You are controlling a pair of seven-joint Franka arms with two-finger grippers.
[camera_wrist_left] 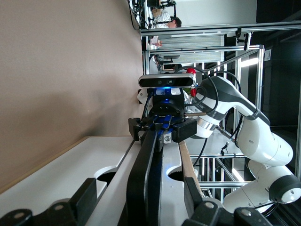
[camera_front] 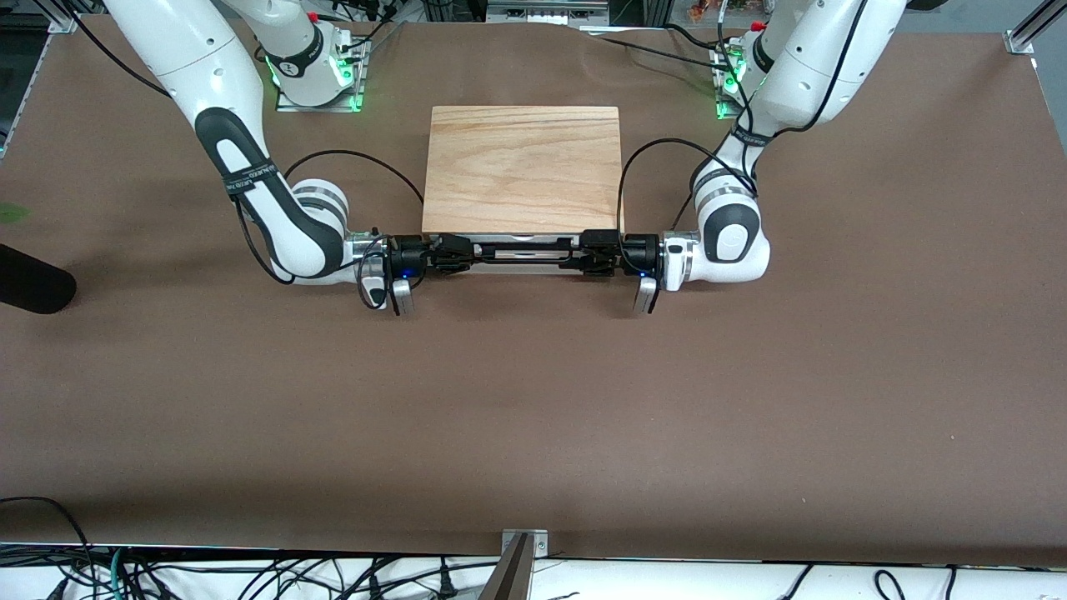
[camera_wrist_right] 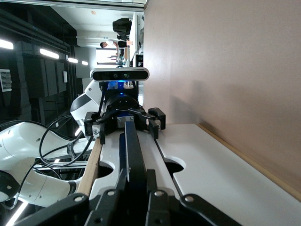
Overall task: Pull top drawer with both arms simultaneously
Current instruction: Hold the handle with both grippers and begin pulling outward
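Note:
The top drawer's white front shows as a thin strip (camera_front: 521, 237) under the cabinet's wood top. Its long black bar handle (camera_front: 525, 252) runs between my two grippers. My right gripper (camera_front: 457, 252) is at the handle's end toward the right arm. In the right wrist view, the right gripper (camera_wrist_right: 133, 188) has its fingers pressed on the handle (camera_wrist_right: 129, 146). My left gripper (camera_front: 583, 252) is at the handle's other end. In the left wrist view, the left gripper (camera_wrist_left: 141, 197) is open, its fingers (camera_wrist_left: 87, 195) well apart on either side of the handle (camera_wrist_left: 146, 165). The drawer looks closed.
The cabinet's wood-grain top slab (camera_front: 523, 167) stands mid-table between the arms' bases. The lower white drawer front (camera_wrist_right: 211, 160) lies below the top one. Brown table (camera_front: 533, 400) stretches toward the front camera. A dark object (camera_front: 33, 283) lies at the right arm's end.

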